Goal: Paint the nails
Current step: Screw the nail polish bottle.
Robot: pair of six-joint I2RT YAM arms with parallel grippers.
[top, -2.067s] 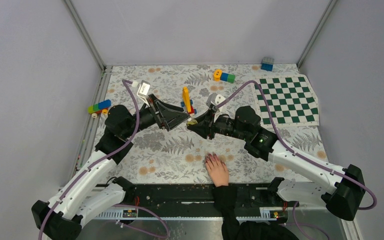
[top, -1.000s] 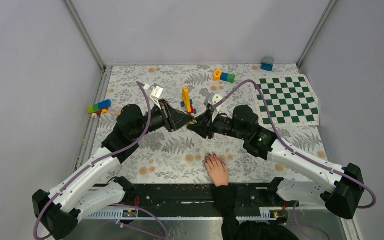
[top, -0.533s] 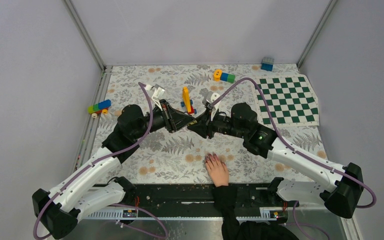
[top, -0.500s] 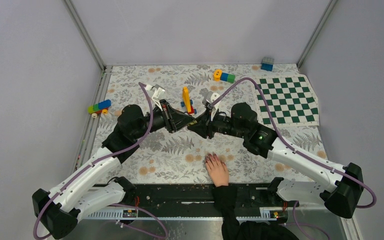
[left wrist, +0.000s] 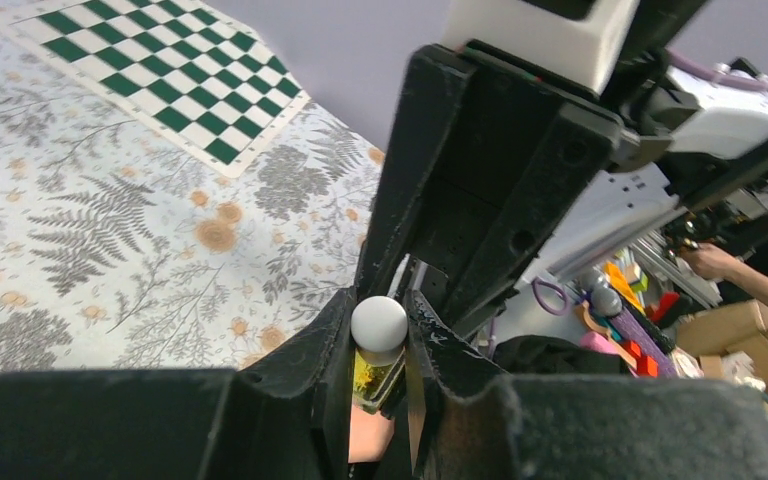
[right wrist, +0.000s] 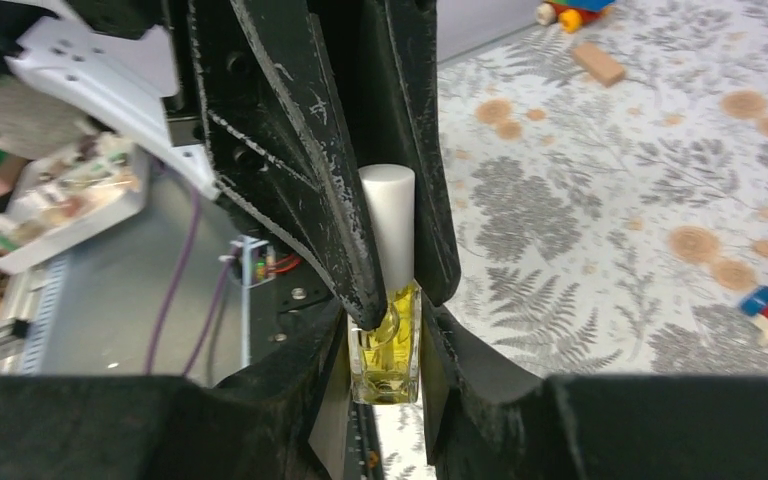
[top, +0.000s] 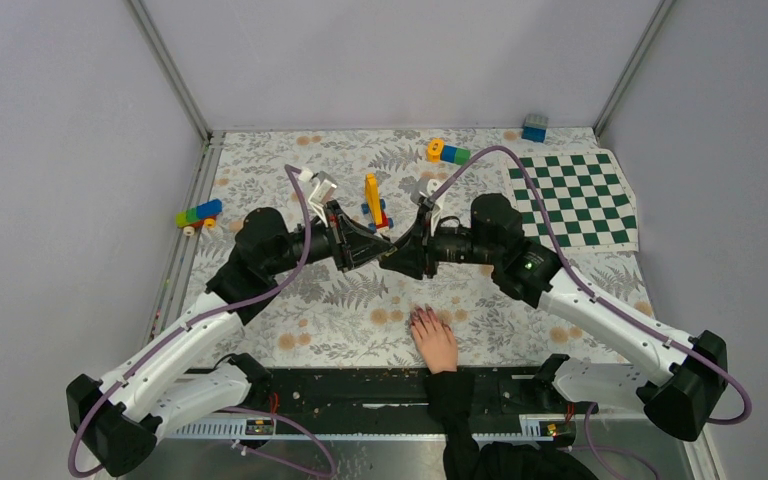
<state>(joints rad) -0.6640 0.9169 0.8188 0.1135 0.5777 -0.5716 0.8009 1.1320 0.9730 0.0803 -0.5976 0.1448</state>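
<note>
My left gripper [left wrist: 380,312] clenched on the white cap [left wrist: 378,322], right gripper [right wrist: 385,330] clamped round the yellow nail-polish bottle [right wrist: 384,355] mid-table — nails [top: 421,316] at near edge, bare floral tablecloth [top: 340,310] between, toy bricks [top: 374,203] just behind.

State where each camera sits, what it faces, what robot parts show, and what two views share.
Top external: above, behind the arms, looking down on the table; both arms show, left tool and right tool facing each other, a person's hand nearby.
Left wrist: on that wrist, looking along its fingers at the white cap they clamp.
Right wrist: on that wrist, looking along its fingers at the small bottle they hold.
Shared: both wrist views show that cap.
</note>
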